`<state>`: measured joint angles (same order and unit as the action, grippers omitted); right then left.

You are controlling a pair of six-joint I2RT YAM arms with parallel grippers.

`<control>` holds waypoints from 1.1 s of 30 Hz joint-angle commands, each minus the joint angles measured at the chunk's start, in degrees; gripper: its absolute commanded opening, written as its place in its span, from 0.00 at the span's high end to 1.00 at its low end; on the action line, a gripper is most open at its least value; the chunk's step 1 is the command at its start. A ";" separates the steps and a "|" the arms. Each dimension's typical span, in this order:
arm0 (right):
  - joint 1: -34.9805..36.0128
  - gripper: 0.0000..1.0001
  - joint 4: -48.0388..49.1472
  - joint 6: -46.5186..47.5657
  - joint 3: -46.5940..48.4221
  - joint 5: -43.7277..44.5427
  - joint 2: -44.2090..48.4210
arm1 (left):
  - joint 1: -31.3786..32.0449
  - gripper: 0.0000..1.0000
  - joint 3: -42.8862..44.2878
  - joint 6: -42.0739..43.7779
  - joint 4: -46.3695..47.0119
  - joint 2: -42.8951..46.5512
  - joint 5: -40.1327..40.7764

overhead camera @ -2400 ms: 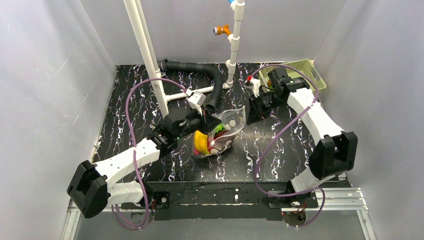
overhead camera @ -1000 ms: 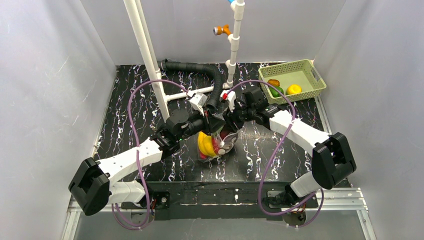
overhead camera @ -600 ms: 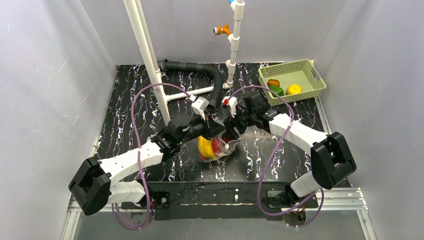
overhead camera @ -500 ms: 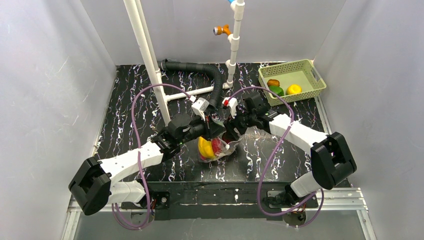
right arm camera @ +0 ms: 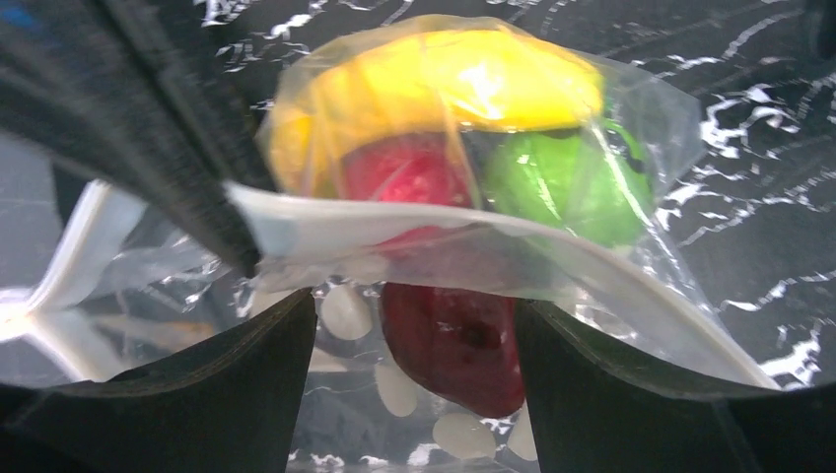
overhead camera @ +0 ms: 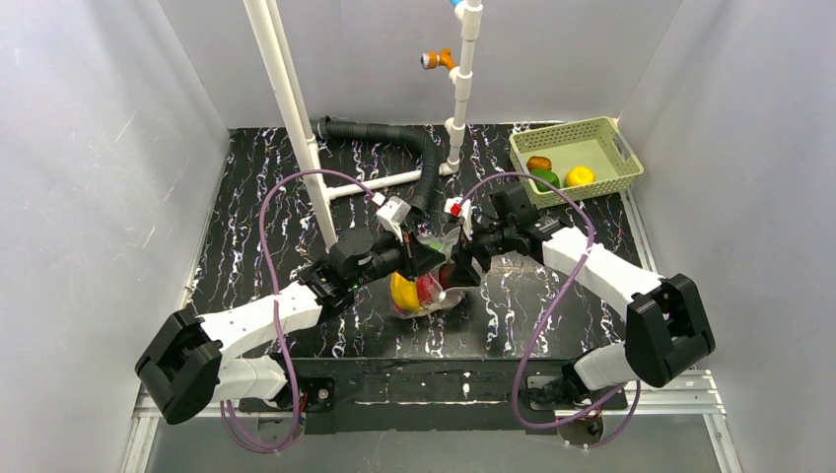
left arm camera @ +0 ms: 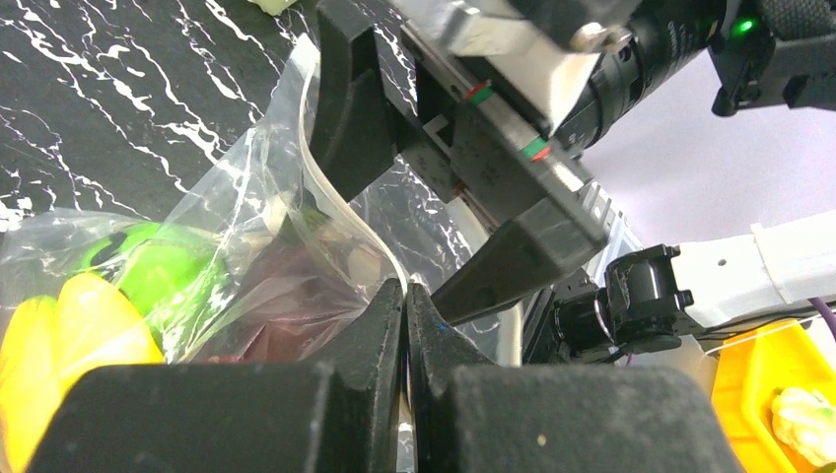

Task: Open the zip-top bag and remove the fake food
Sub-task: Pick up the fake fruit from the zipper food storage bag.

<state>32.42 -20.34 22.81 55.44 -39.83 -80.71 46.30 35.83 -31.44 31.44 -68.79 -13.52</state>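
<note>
The zip-top bag [overhead camera: 446,296] lies mid-table with its mouth lifted. My left gripper [overhead camera: 421,260] is shut on the bag's white zip rim [left arm camera: 340,212], pinched at the fingertips [left arm camera: 405,296]. My right gripper [overhead camera: 462,270] stands open at the mouth, opposite the left one. In the right wrist view a dark red apple [right arm camera: 455,340] shows between the open fingers [right arm camera: 251,389], behind dotted plastic; I cannot tell whether they touch it. Beyond the zip rim [right arm camera: 414,236] sit a yellow banana [right arm camera: 434,84], a green ball [right arm camera: 567,182] and a red piece [right arm camera: 404,169].
A green basket [overhead camera: 619,148] at the back right holds an orange-brown piece [overhead camera: 538,163], a green piece [overhead camera: 545,179] and a yellow lemon [overhead camera: 580,175]. A black corrugated hose [overhead camera: 394,136] and white pipes [overhead camera: 296,118] stand behind the bag.
My right arm has moved a little closer to the bag, lowered to its mouth, and its jaws have spread wider. The left gripper keeps its pinch on the rim.
</note>
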 commanded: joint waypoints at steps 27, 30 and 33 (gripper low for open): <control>2.25 0.17 -4.63 1.54 2.03 7.39 -8.45 | -0.03 1.00 -7.04 0.65 8.30 -0.06 -4.28; 3.13 0.16 -5.59 3.00 2.49 7.96 -9.30 | -0.05 1.00 -7.97 0.70 9.48 -0.49 -5.20; 4.37 0.16 -6.80 4.44 2.92 9.35 -10.16 | -0.05 1.00 -8.78 1.51 8.91 -0.37 -5.64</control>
<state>35.29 -24.18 24.16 56.27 -32.69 -89.41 46.26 28.27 -31.70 38.81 -69.14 -17.26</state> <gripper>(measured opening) 0.840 0.009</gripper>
